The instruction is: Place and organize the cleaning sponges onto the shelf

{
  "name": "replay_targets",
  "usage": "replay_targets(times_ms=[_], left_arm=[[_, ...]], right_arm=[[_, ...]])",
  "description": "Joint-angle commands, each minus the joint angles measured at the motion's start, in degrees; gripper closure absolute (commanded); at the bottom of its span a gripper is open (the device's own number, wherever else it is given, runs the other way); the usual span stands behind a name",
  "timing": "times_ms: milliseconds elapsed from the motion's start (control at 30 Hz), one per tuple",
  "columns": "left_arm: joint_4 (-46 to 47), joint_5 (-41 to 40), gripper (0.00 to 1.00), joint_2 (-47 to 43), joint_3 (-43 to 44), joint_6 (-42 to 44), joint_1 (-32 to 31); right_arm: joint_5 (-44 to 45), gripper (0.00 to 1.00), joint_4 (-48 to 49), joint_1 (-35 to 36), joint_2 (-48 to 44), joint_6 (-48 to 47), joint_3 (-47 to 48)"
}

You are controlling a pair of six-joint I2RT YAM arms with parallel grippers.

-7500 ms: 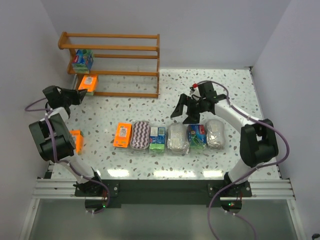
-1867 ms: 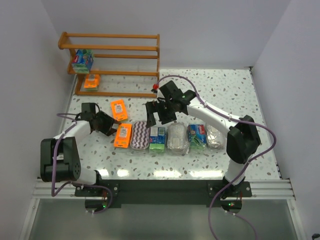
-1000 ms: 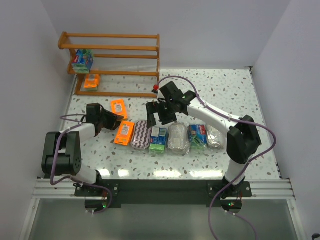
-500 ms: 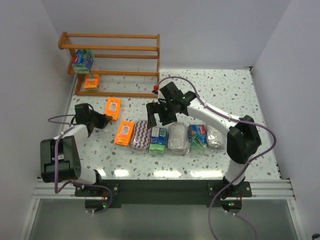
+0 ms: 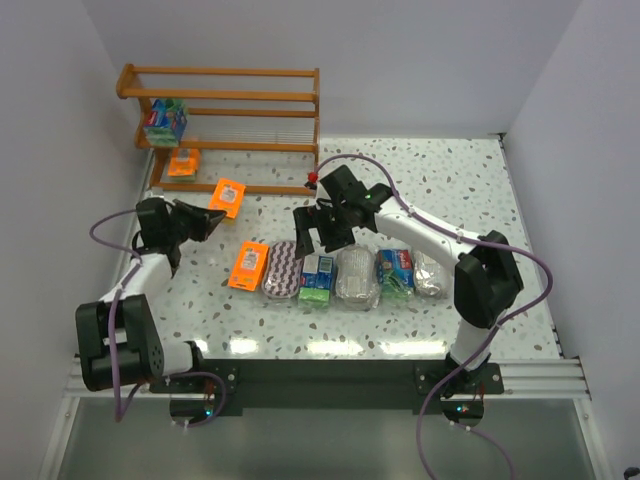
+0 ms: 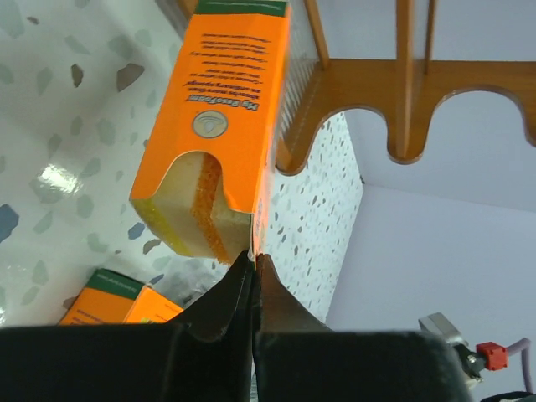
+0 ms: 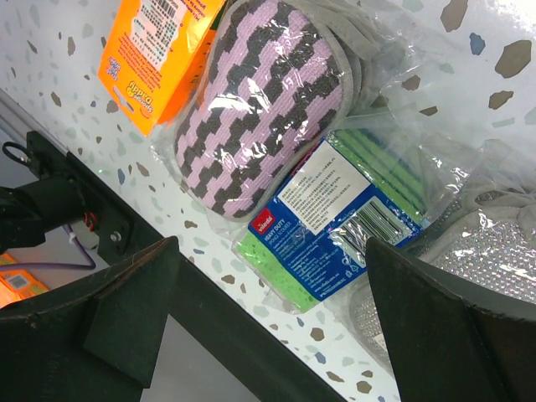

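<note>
Clearly, the left gripper [image 6: 253, 266] had its fingers pinched shut on the edge of a flat orange sponge pack [image 6: 224, 117], holding it just in front of the wooden shelf [image 5: 220, 97]. The right gripper [image 5: 318, 232] hung with its fingers spread wide above the purple-white zigzag pad [image 7: 264, 126] and a blue-and-green wrapped block [image 7: 335, 222] on the speckled table [image 5: 450, 190]. Another orange pack [image 5: 182, 163] lay on the shelf's bottom tier.

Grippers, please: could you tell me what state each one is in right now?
Left gripper: jaws closed on the orange pack.
Right gripper: jaws open, holding nothing.
</note>
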Motion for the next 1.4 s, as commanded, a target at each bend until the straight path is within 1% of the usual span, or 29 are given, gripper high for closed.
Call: replay_targets(times_ms=[0,200,333,500,600,667,700,900,1100,1367], left_arm=[[5.1,2.0,1.00,0.8,3.4,-2.2,0.4],[12.7,2.7,1.00,7.0,5.9,-4.9,0.4],[22.4,2.2,1.00,11.3,5.8,-7.5,0.4],[31.1,1.6,1.00,18.3,7.7,-10.7,0.4],[34.6,1.0,1.00,21.6,9.6,-12.2,0.2],[35.0,1.1,1.00,25.0,11.0,-13.2,0.2],[37.2,1.1,1.00,26.1,11.9,-13.7,0.2],[39.0,-0.5,1.00,32.9,16.5,-15.6,-0.1],[36.7,-1.8,1.00,38.2,21.4,-15.0,-0.9],[38.1,-2.0,1.00,43.0,23.1,-16.3,-1.8]], right_arm=[[0.5,0.04,0.9,-0.4,-2.9,0.2,1.2],[0.8,0.05,0.6,-0.5,-3.1,0.1,1.6],[1.1,0.04,0.4,-0.6,-3.8,-0.1,1.4],[1.4,0.04,-0.1,-0.7,-4.4,-0.1,0.9],[1.8,0.04,-0.4,-0.8,-4.8,-0.3,0.9],[1.9,0.04,-0.6,-0.7,-5.0,-0.3,0.8],[2.0,0.04,-0.6,-0.8,-5.0,-0.3,0.6],[2.5,0.04,-0.8,-0.9,-5.6,-0.2,0.3],[2.8,0.04,-0.8,-1.1,-5.8,-0.3,0.1],[3.0,0.04,-0.8,-1.5,-5.9,-0.5,-0.4]])
